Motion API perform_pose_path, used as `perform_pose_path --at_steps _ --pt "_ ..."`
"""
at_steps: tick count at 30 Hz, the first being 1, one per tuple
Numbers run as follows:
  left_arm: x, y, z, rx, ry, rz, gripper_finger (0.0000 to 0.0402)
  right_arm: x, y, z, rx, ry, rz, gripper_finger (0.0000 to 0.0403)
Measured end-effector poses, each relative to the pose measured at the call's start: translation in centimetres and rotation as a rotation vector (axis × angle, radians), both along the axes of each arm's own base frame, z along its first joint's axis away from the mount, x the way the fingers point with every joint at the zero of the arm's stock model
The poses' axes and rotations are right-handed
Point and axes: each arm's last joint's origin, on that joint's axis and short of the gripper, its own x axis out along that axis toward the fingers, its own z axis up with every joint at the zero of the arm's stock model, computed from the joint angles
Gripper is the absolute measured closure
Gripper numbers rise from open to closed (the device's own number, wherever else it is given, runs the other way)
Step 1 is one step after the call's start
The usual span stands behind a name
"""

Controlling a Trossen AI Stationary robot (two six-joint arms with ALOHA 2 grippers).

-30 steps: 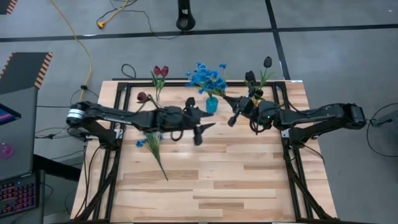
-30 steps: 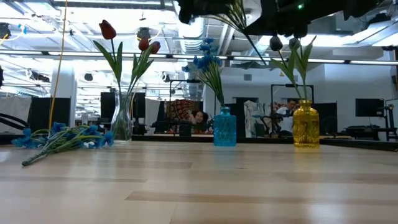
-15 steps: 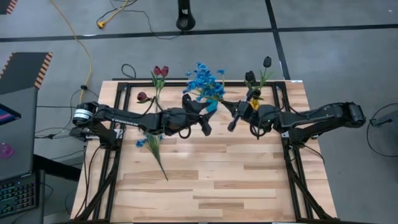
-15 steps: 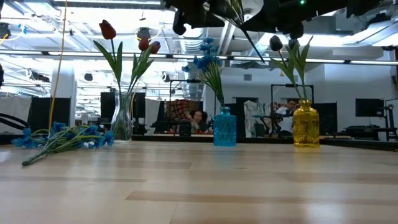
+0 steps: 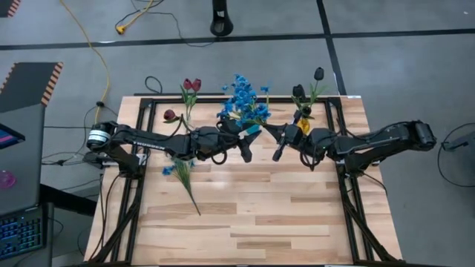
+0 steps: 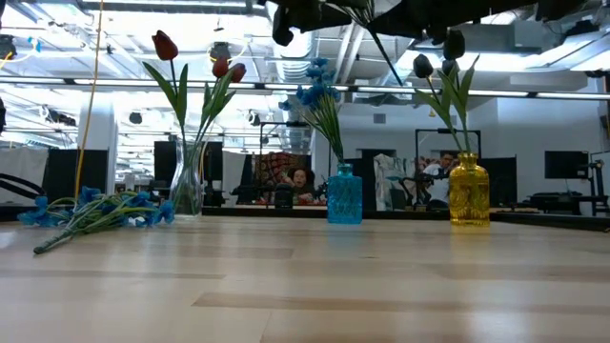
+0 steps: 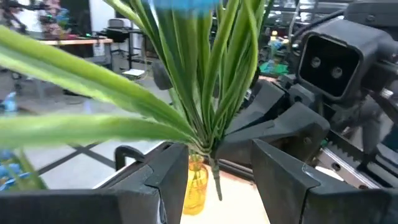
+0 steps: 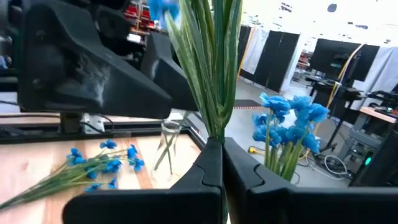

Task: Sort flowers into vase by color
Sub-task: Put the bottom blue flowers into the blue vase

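My right gripper (image 8: pixel 216 144) is shut on a bunch of blue flowers (image 5: pixel 236 111), high over the far middle of the table. My left gripper (image 7: pixel 217 155) is open, one finger either side of the bunch's green stems (image 7: pixel 208 140), facing the right gripper; whether it touches them I cannot tell. Below stand a blue vase (image 6: pixel 344 195) holding blue flowers, a clear vase (image 6: pixel 186 181) with dark red tulips and a yellow vase (image 6: pixel 468 191) with near-black tulips. Another blue bunch (image 6: pixel 95 210) lies flat on the table's left. My right gripper pinches the bunch's gathered stems (image 8: pixel 216 127) near their lower end between its two fingers, coming level from the table's right. The bunch is lifted clear of the table and stands roughly upright. Leaves and blossoms rise above the fingers, and the stem end (image 6: pixel 391 67) hangs below.
The three vases stand in a row along the far edge. The near half of the wooden table (image 5: pixel 267 215) is bare. Both arms meet close together above the blue vase. A yellow cable (image 5: pixel 93 44) lies on the floor beyond the table.
My left gripper has swung from over the table's middle toward the far edge and up to the held bunch, ending beside my right gripper. The right gripper has shifted the bunch a little toward the near edge.
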Motion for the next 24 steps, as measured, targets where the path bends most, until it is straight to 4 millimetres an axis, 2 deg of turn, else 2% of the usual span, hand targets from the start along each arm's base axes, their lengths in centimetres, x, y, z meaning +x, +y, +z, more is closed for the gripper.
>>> perform_pose_path --at_steps 9,19,24 --pt "0.0 -0.1 0.3 0.001 -0.027 -0.032 0.0242 0.1 0.8 0.2 0.026 -0.034 0.033 0.038" --pt "0.0 -0.1 0.3 0.003 -0.025 -0.04 0.0242 2.5 1.3 -1.5 0.008 -0.057 0.043 0.038" --pt "0.0 -0.1 0.2 0.005 -0.021 -0.034 0.0242 2.8 1.3 -1.6 0.008 -0.09 0.042 0.038"
